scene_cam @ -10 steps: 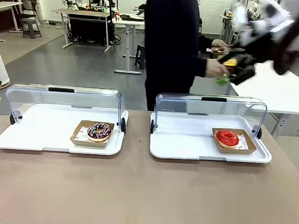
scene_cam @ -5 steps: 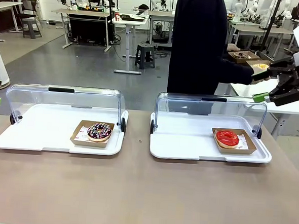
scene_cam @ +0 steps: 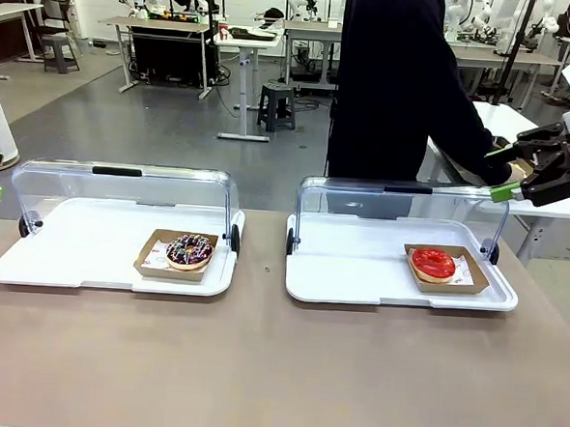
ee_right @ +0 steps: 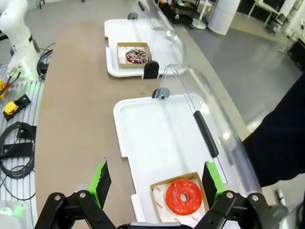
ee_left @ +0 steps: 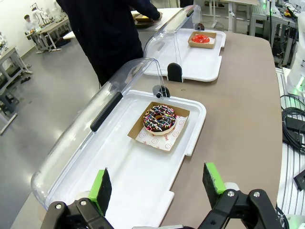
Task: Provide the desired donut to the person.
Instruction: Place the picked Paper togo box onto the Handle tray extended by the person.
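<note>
Right gripper (scene_cam: 508, 176) hangs raised at the far right, jaws apart; left gripper (ee_left: 156, 183) likewise gapes empty.

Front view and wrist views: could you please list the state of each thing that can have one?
Left tray lid: open, tipped back.
Right tray lid: open, tipped back.
Chocolate sprinkled donut: in its paper tray, untouched.
Red glazed donut: in its paper tray, untouched.
Left gripper: open, empty.
Right gripper: open, empty.

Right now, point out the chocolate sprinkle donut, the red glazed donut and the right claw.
chocolate sprinkle donut (scene_cam: 189, 250): front view, on its sprinkled top.
red glazed donut (scene_cam: 433, 263): front view, on its red glaze.
right claw (ee_right: 155, 185): right wrist view, midway between its fingertips.
</note>
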